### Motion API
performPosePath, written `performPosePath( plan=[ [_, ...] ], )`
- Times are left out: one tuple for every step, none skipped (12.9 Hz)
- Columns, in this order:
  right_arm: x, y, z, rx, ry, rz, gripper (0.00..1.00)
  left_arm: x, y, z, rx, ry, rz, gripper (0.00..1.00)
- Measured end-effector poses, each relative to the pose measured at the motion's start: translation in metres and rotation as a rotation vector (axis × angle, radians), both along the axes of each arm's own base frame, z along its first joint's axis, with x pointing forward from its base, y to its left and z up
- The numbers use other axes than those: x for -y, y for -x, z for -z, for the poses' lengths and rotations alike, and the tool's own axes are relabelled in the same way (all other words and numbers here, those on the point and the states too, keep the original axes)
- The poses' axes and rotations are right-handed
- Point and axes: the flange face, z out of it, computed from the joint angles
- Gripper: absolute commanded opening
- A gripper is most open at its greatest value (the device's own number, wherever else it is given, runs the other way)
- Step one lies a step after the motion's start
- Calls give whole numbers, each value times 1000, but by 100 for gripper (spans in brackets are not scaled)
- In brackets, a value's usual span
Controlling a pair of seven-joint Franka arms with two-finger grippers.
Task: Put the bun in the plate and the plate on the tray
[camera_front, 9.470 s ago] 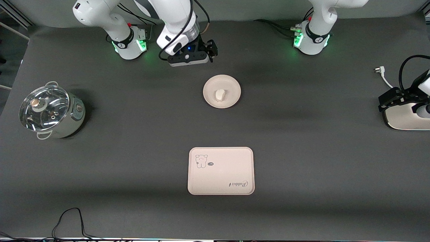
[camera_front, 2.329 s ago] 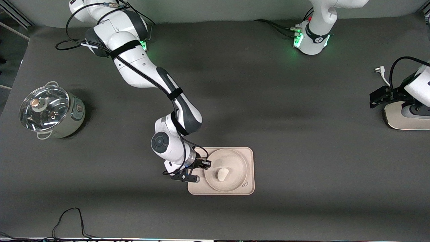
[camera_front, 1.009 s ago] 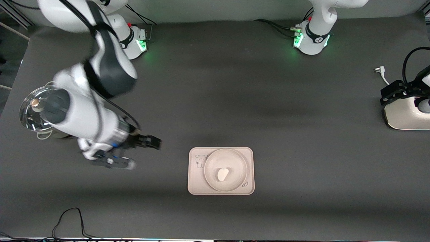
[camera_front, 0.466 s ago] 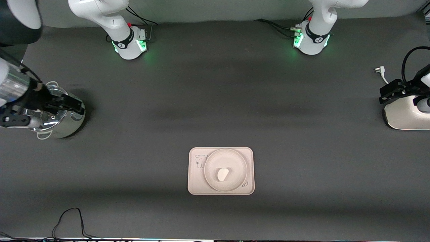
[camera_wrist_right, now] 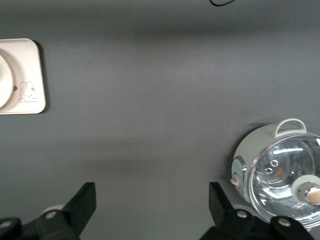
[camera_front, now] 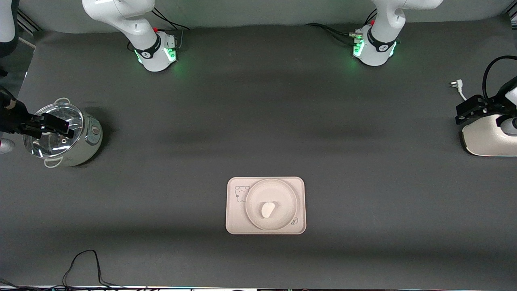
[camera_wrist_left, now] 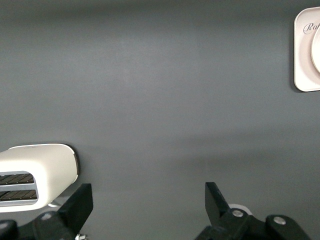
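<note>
The cream-white bun [camera_front: 267,209] lies in the round beige-pink plate [camera_front: 252,206]. The plate sits on the rectangular tray [camera_front: 235,220], near the front camera. A corner of the tray shows in the left wrist view [camera_wrist_left: 302,75] and in the right wrist view [camera_wrist_right: 32,102]. My right gripper [camera_front: 54,126] is open and empty, up over the cream-white pot [camera_front: 87,141] at the right arm's end of the table. My left gripper [camera_front: 464,114] is open and empty, over the white toaster [camera_front: 484,139] at the left arm's end.
The pot with its glass lid also shows in the right wrist view [camera_wrist_right: 280,175]. The toaster also shows in the left wrist view [camera_wrist_left: 35,172]. A white plug [camera_front: 455,84] lies near the toaster. A black cable [camera_front: 83,262] lies at the table's front edge.
My right arm let go of the plate on the tray, swung away to the pot's end of the table and rose. The plate with the bun now rests on the tray. The left arm hardly moved.
</note>
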Motion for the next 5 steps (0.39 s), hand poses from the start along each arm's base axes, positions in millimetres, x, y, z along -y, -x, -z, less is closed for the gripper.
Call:
performPosePath(
  plan=[
    [-1, 0, 0, 0, 5, -2, 100, 0, 0, 0, 0, 0, 0, 100],
    [-1, 0, 0, 0, 7, -3, 100, 0, 0, 0, 0, 0, 0, 100],
    [-1, 0, 0, 0, 8, -4, 100, 0, 0, 0, 0, 0, 0, 100],
    [-2, 0, 0, -1, 9, -5, 100, 0, 0, 0, -1, 0, 0, 100],
    [-2, 0, 0, -1, 9, -5, 100, 0, 0, 0, -1, 0, 0, 100]
  ],
)
